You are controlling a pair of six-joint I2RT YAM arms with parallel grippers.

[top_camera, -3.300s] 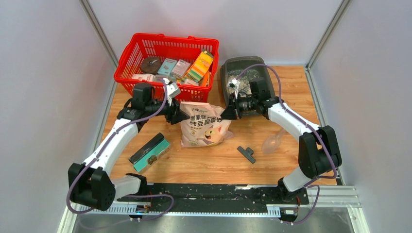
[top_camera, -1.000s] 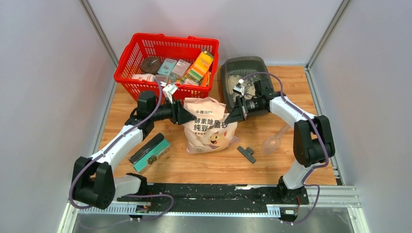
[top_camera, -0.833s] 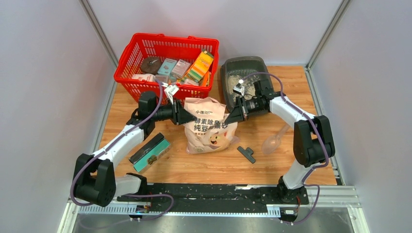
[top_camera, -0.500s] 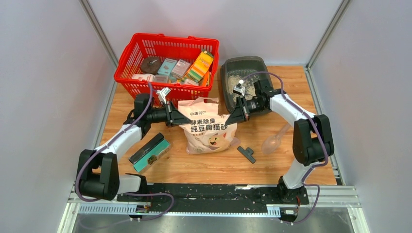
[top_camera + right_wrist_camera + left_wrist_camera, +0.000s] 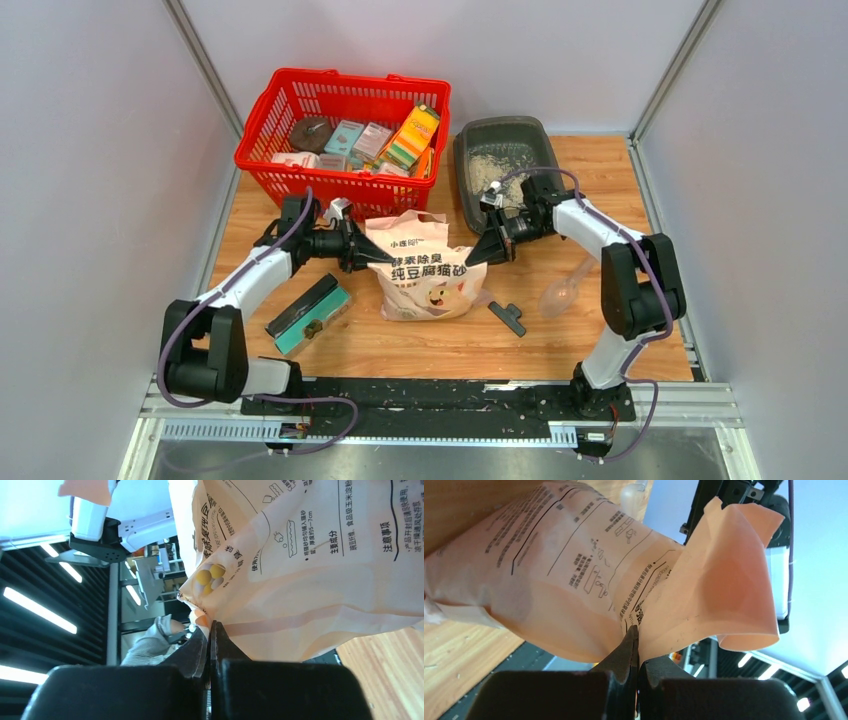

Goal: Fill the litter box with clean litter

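Top external view: bag (image 5: 425,285) stands at centre, left gripper (image 5: 372,256) clamped tight on its top corner at 9 o'clock, right gripper (image 5: 476,256) likewise at 3. At 1 o'clock the litter box (image 5: 462,170) holds a thin scatter of litter (image 5: 497,165); more pouring looks needed.

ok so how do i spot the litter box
On the wooden table, look to the far edge, where a red mesh basket stands. Just to its right sits the litter box. Unlike the basket, it is a smaller dark grey tray with rounded corners and a shallow rim, holding pale granules rather than packages.
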